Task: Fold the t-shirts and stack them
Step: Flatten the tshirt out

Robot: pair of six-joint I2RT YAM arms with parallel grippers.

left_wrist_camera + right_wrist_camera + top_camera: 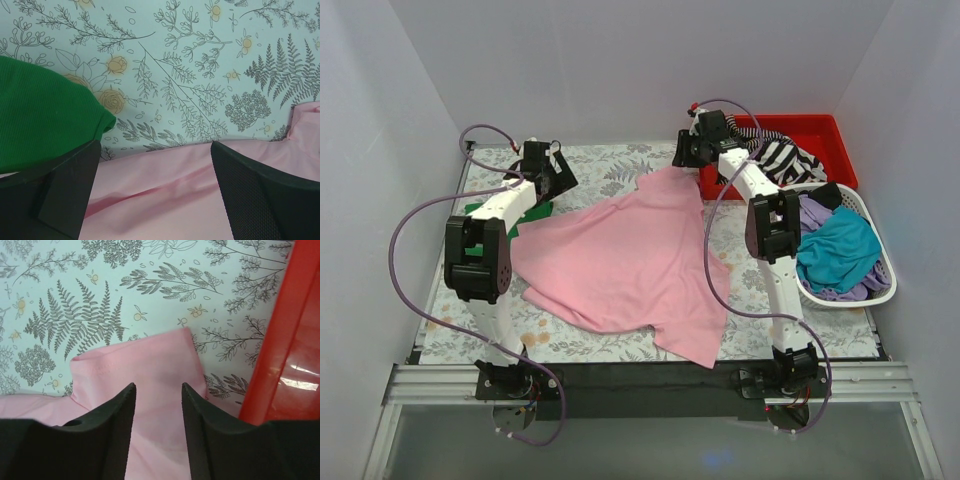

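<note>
Barely started, I'd say — pink t-shirt (620,265) lies unfolded, other shirts (835,250) heaped in the basket (888,283), left gripper (155,150) and right gripper (158,387) both spread, empty.

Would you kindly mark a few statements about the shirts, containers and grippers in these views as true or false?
1. The pink t-shirt lies spread out on the table. True.
2. The striped shirt sits in the white basket. False: it is in the red bin.
3. The left gripper is clamped on the green shirt. False: its jaws stand open and the green shirt lies beside it.
4. The teal shirt lies in the white basket. True.
5. The right gripper has its jaws apart above a pink sleeve, next to the red bin. True.
</note>
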